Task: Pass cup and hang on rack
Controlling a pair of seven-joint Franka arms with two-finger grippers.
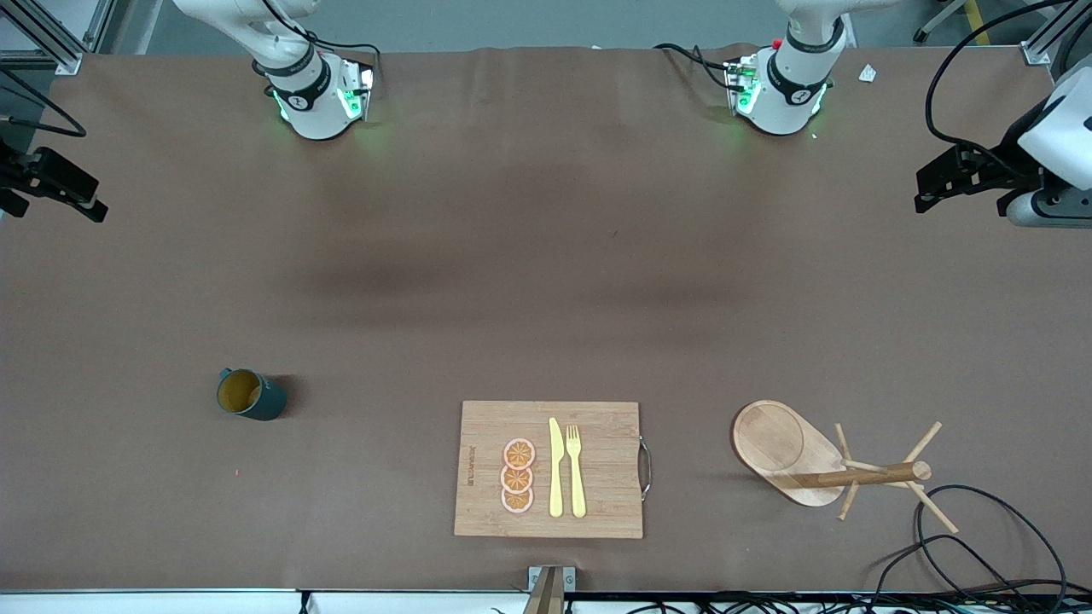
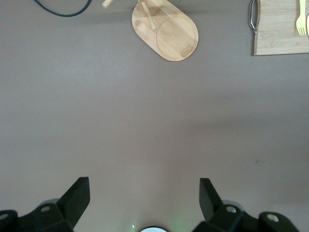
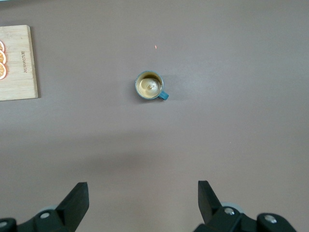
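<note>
We see the right gripper (image 3: 140, 205) spread wide and empty, high above bare table, the upright cup (image 1: 249, 394) well ahead of it. The cutting board (image 1: 550, 468) lies mid-table. The rack (image 1: 823, 465) stands ahead of the left gripper (image 2: 144, 200), likewise wide and empty.

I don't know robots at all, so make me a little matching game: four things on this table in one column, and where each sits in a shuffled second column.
Things:
1. cup
2. rack
3. cutting board
4. orange slices

Places:
A. toward the left arm's end of the table
B. on the board, beside the yellow knife
C. between the cup and the rack
D. toward the right arm's end of the table

Pairs: 1-D, 2-A, 3-C, 4-B
</note>
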